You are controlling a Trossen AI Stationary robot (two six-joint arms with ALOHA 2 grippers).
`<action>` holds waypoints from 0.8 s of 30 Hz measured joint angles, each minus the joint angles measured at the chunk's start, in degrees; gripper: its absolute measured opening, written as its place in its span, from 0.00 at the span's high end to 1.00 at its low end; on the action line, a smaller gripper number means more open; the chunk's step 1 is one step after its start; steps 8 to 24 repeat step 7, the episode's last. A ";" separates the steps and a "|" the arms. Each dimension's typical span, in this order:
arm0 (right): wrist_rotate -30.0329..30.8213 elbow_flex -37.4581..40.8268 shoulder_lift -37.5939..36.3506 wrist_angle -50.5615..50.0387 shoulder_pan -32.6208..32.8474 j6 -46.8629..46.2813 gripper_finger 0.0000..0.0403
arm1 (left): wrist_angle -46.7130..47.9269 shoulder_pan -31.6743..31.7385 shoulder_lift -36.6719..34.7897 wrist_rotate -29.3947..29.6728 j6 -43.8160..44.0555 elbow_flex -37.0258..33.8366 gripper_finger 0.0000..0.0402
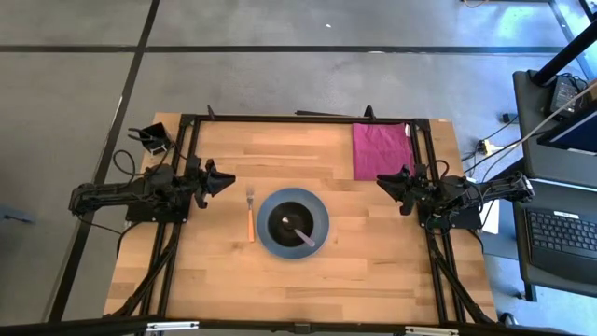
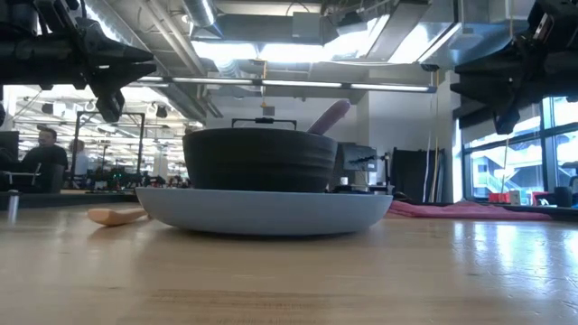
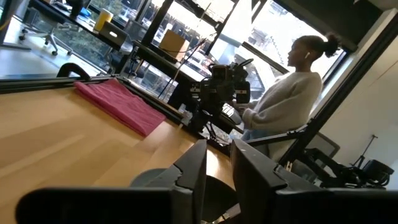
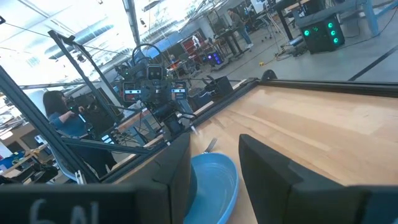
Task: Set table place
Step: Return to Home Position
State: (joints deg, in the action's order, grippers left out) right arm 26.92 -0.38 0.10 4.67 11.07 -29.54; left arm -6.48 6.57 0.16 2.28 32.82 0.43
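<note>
While jaws of left arm part narrowly, right arm wider, ridged bowl on round plate

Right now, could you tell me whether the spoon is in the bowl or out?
In: the spoon has its head inside the bowl, and its handle leans out over the rim.

One plate, one bowl, one fork, one spoon, one pink cloth, and seemingly one small black holder.
</note>
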 joint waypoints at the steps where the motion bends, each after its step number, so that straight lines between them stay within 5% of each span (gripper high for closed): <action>1: 0.00 0.00 0.00 0.02 0.00 0.00 0.66 | 0.00 0.00 0.00 0.00 0.00 0.00 0.83; 24: 0.00 0.00 -0.02 0.00 -0.02 0.00 0.66 | 0.00 0.00 0.00 0.00 0.00 0.00 0.82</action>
